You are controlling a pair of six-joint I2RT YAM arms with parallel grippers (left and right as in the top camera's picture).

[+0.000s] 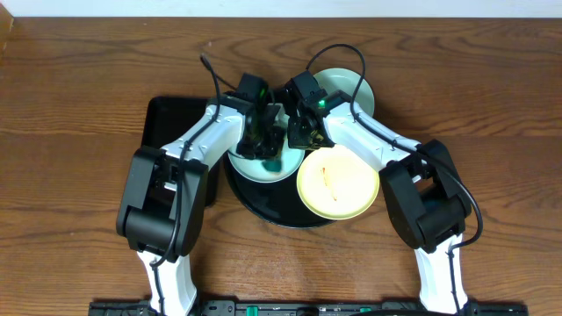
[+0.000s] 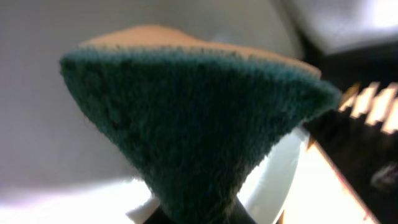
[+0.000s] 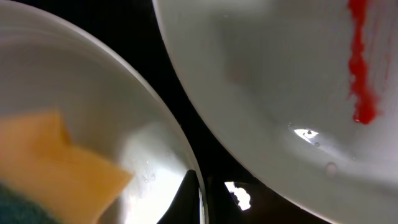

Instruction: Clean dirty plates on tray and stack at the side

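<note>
Overhead | wooden table (image 1: 70, 132), round tray (image 1: 268, 209) | left gripper (image 1: 263, 142) clamps sponge (image 2: 199, 124) | right gripper (image 1: 300, 132): shut

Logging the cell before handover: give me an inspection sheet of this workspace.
Surface: brown wooden table.
Job's things: round black tray holds a mint plate under the grippers and a yellow plate at its right edge; second mint plate behind; one plate shows a red smear.
Clutter: rectangular black tray at left.
Grippers: left gripper shut on a green sponge; right gripper shut.
Cables: black cables loop above the arms.
Surroundings: pale wall strip at top.
</note>
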